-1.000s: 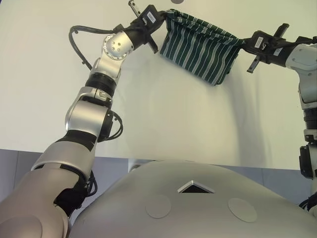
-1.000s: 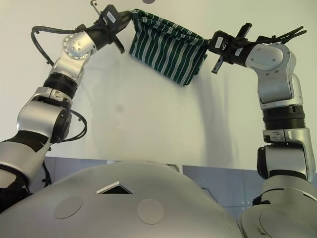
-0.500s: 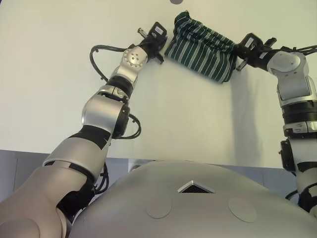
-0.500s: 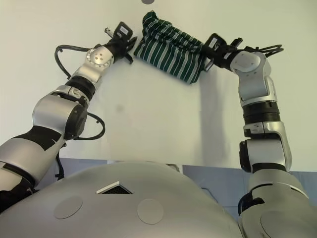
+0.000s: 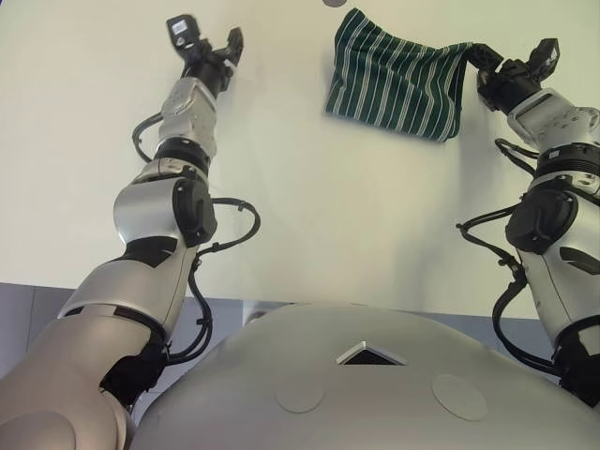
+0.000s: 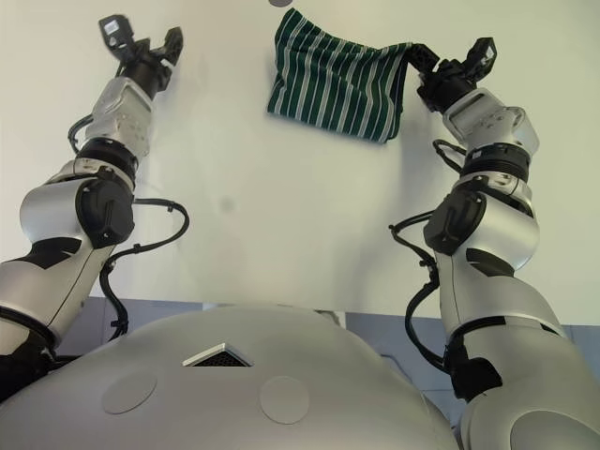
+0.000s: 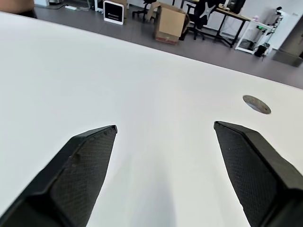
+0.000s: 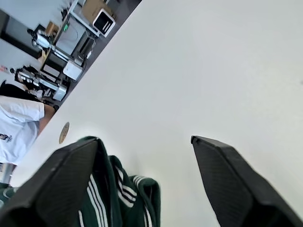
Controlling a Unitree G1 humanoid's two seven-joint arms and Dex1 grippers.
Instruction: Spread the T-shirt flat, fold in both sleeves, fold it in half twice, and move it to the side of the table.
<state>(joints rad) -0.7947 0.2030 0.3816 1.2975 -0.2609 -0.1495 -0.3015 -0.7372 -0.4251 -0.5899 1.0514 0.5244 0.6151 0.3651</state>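
The folded T-shirt (image 5: 394, 80) lies near the table's (image 5: 309, 234) far edge, right of centre, its long axis along that edge. The right gripper (image 5: 513, 59), fingers wide, sits at its right corner, seemingly touching cloth. The left gripper (image 5: 207, 35), also wide, hangs well apart toward the far-left corner.

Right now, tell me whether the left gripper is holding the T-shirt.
No: the left gripper is open over the table with nothing between its fingers, and the T-shirt lies apart from it.

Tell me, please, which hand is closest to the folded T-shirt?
The right hand, at the edge of the T-shirt; the left hand is well apart from it.
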